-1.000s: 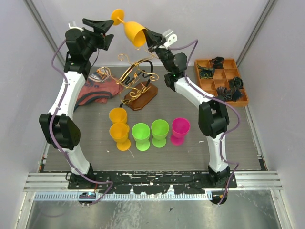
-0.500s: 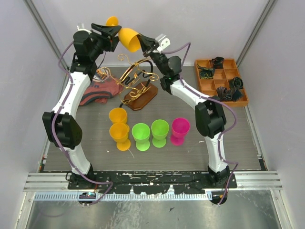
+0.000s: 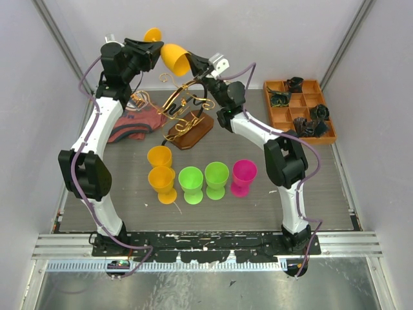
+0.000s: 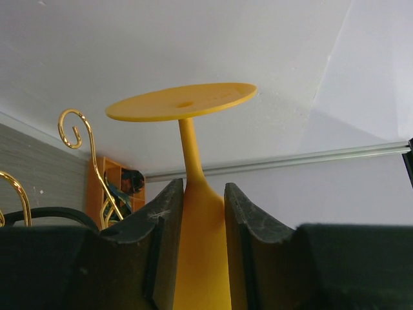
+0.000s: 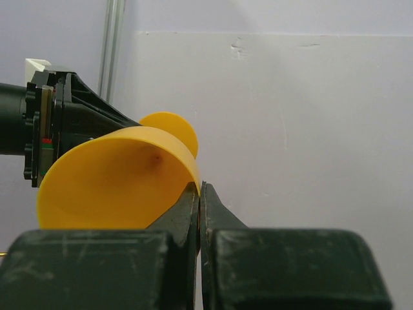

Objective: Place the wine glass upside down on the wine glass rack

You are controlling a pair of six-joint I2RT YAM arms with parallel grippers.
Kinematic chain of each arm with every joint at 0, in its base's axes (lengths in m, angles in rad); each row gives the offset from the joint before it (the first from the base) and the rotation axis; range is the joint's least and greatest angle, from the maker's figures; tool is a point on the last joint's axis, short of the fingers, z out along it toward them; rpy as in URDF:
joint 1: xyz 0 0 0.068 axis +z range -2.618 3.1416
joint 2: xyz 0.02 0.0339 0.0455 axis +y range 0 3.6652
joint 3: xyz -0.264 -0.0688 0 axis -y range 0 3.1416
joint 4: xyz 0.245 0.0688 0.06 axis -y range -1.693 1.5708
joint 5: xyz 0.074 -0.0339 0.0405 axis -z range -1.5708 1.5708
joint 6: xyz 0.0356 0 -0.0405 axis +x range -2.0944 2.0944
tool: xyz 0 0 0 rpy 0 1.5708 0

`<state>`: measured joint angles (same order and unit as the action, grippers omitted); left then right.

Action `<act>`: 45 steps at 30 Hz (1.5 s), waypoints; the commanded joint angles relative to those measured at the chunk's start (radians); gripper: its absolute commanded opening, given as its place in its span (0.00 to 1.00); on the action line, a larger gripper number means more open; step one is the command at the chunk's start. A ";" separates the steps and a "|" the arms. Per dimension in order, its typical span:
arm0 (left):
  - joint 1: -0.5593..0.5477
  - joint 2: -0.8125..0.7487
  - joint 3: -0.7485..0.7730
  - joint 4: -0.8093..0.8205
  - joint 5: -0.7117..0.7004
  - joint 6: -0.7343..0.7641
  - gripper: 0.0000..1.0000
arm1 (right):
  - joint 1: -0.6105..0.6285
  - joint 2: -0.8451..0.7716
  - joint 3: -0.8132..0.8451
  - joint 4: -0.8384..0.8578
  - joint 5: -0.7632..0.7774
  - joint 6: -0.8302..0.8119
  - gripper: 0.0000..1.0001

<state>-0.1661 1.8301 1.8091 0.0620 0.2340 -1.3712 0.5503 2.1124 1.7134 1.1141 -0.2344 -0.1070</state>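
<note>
An orange wine glass (image 3: 173, 57) hangs high above the back of the table, lying on its side with its foot to the left. My left gripper (image 3: 153, 53) is shut on its stem where it meets the bowl (image 4: 199, 213), the foot (image 4: 182, 102) above the fingers. My right gripper (image 3: 192, 63) is shut on the bowl's rim (image 5: 193, 174). The wine glass rack (image 3: 187, 103), gold wire scrolls on a dark brown wooden base, stands just below the glass; one gold curl shows in the left wrist view (image 4: 77, 129).
Several plastic goblets stand in a row: two orange (image 3: 161, 175), two green (image 3: 204, 181), one magenta (image 3: 244, 177). A reddish cloth (image 3: 132, 123) lies left of the rack. An orange compartment tray (image 3: 300, 110) with dark items sits back right.
My right arm has carried the glass to the left and slightly down, closer over the rack. My left gripper has closed on the stem; the right grip is unchanged.
</note>
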 commanded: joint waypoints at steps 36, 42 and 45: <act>0.172 0.050 0.218 0.061 0.220 0.501 0.01 | 0.039 -0.299 -0.253 -0.024 0.058 -0.239 0.77; 0.237 -0.037 0.124 0.007 0.265 0.822 0.01 | 0.034 -0.379 -0.249 -0.238 0.179 -0.322 0.88; 0.241 -0.130 0.021 -0.068 0.214 1.037 0.00 | 0.022 -0.409 -0.264 -0.300 0.225 -0.338 0.92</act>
<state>0.0696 1.8233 1.9129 0.0574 0.4469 -0.6449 0.5850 1.7725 1.4494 0.9222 -0.1093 -0.3790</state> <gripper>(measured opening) 0.042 0.902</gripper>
